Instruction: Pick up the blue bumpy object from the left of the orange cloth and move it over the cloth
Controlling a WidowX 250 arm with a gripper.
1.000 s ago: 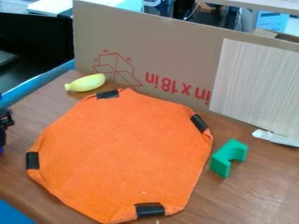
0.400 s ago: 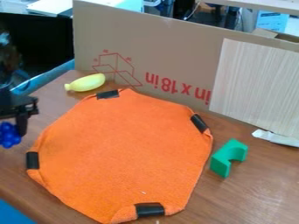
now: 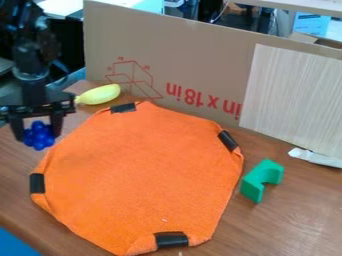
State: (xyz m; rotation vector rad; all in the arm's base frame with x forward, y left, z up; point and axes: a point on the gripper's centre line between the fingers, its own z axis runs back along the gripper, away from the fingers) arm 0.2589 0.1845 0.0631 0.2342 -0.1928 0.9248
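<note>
At the upper left, the black gripper point(image 3: 37, 134) hangs down over the table's left side, shut on a bunch of blue balls that look like toy grapes point(image 3: 39, 136). The bunch is held between the two fingers, left of the orange cloth's point(image 3: 143, 175) upper left edge. Black tape marks several of the cloth's edges. Behind and to the right of the gripper lies a yellow toy banana point(image 3: 100, 94), close to the cardboard. A green arch-shaped block point(image 3: 261, 180) stands on the table to the right of the cloth.
A tall cardboard panel point(image 3: 194, 55) stands along the table's back edge, with a pale wood-grain sheet point(image 3: 294, 97) on its right part. A white scrap point(image 3: 315, 157) lies at the right, by the panel's foot. Brown table point(image 3: 294, 225) surrounds the cloth.
The gripper has come in from the left edge and moved right with the blue bunch held in it. The cloth, banana and green block have stayed put.
</note>
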